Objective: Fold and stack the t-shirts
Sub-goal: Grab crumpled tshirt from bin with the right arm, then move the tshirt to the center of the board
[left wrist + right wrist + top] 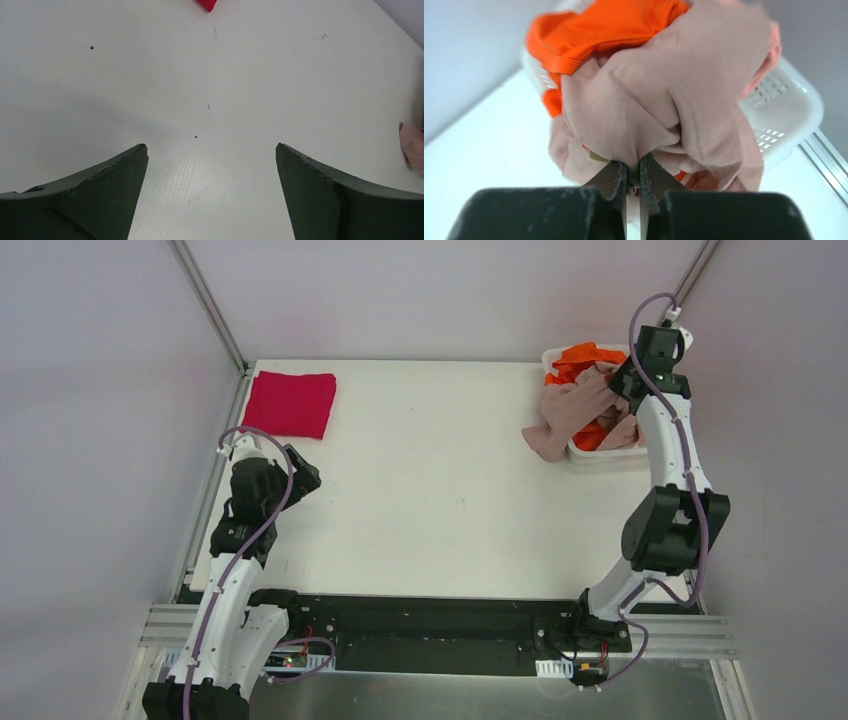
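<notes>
A crimson t-shirt (291,403) lies folded flat at the table's far left; only its corner (206,4) shows in the left wrist view. A dusty-pink t-shirt (572,412) hangs bunched over the left rim of the white basket (606,456), part of it resting on the table. My right gripper (622,390) is shut on a fold of this pink t-shirt (659,110), its jaws (633,167) pinching cloth between them. A bright orange t-shirt (601,27) lies in the basket behind it. My left gripper (212,150) hovers open over bare table, holding nothing.
The white lattice basket (786,107) stands at the far right corner, near the frame post (695,275). An edge of pink cloth (413,145) shows at the right side of the left wrist view. The arm bases sit on the black rail (430,625) at the near edge.
</notes>
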